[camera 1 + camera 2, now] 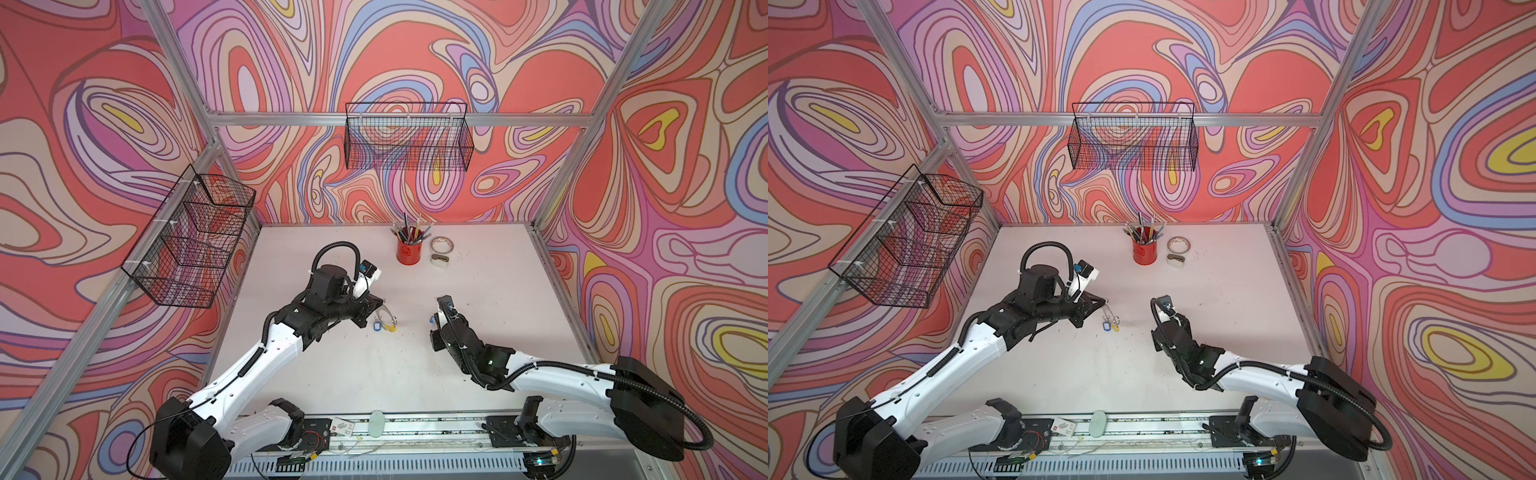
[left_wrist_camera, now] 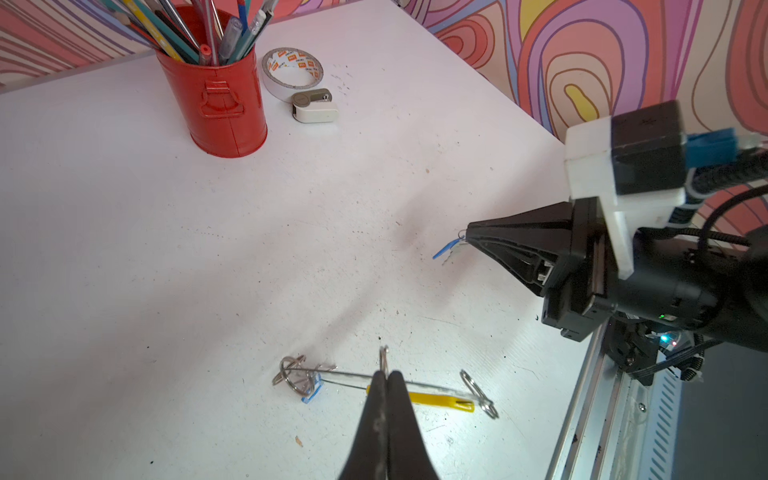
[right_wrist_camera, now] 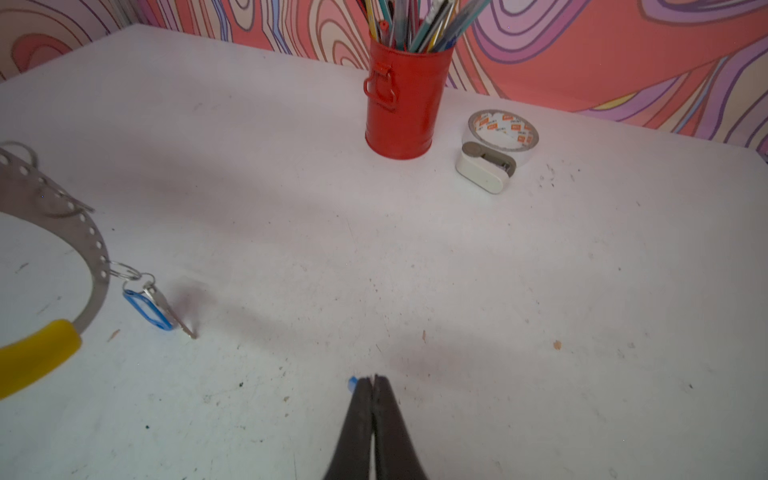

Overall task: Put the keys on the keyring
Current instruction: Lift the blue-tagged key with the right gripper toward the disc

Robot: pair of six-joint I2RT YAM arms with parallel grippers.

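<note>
Together: flat perforated metal keyring [image 3: 99,253], yellow plastic segment [image 3: 37,353], oblong blue-tagged key [image 3: 147,309].

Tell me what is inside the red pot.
The red metal pot holds a crowded bunch of pens and pencils, their upper ends fanning out above the rim. Their lower ends and the pot's bottom are hidden by its wall.

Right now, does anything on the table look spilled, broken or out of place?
Nothing is spilled or broken. The red cup stands upright with its pens inside, and the tape roll lies flat beside it. Only the table looks odd: small dark specks and scuffs are scattered over it.
</note>
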